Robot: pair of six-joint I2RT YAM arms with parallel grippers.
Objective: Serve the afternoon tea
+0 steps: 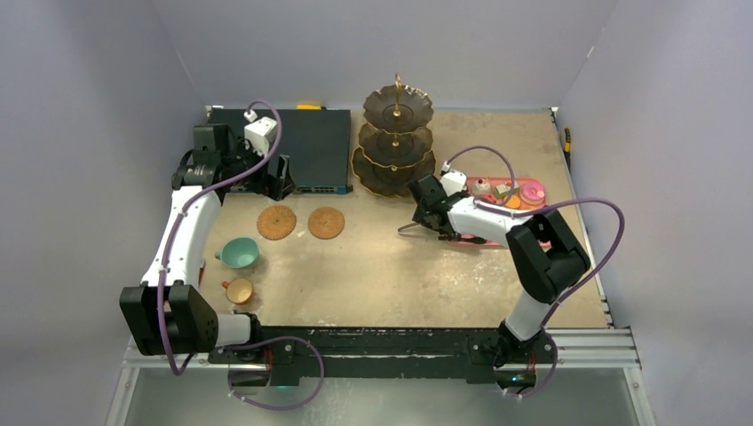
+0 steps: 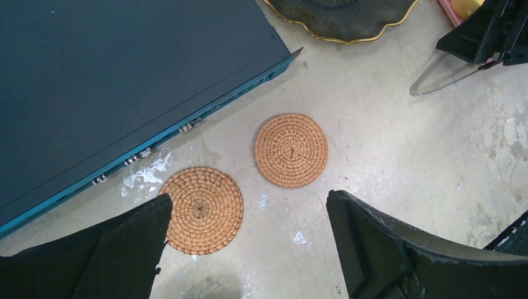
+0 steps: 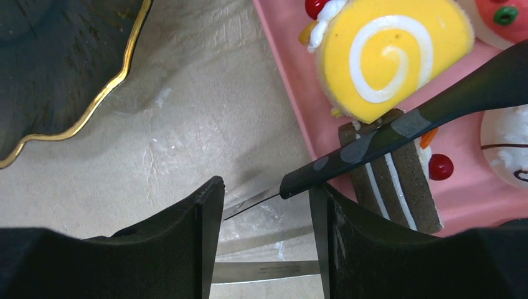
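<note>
Sandy-brown table [image 1: 373, 293] carries everything, and the dark scalloped three-tier stand with its gold rod [image 1: 395, 146] stands top centre of the overhead frame, its tiers looking bare from above. Right of it, the pink rectangular tray [image 3: 286, 81] holds the toy cakes.

Now the right end effector [image 3: 266, 190] hangs at the tray's left edge, fingers straddling the black tongs [image 3: 398, 128]. Clenched on them or merely around them, I cannot tell. That's the danger. With a loose hold the tongs swivel, and the black arm lying across the brown layered chocolate slice [image 3: 398, 180] shoves it or the yellow swirl roll cake [image 3: 386, 53] off the tray. A swing could also clip the stand's gold rim close by.

Over to the left end effector [image 2: 249, 199], upper left of the overhead frame: spread wide and empty above the two brown woven round coasters [image 2: 291, 149]. The teal cup [image 1: 240, 253] and smaller tan cup [image 1: 238, 290] sit lower left beside that arm, and a careless sweep could tip them.
</note>
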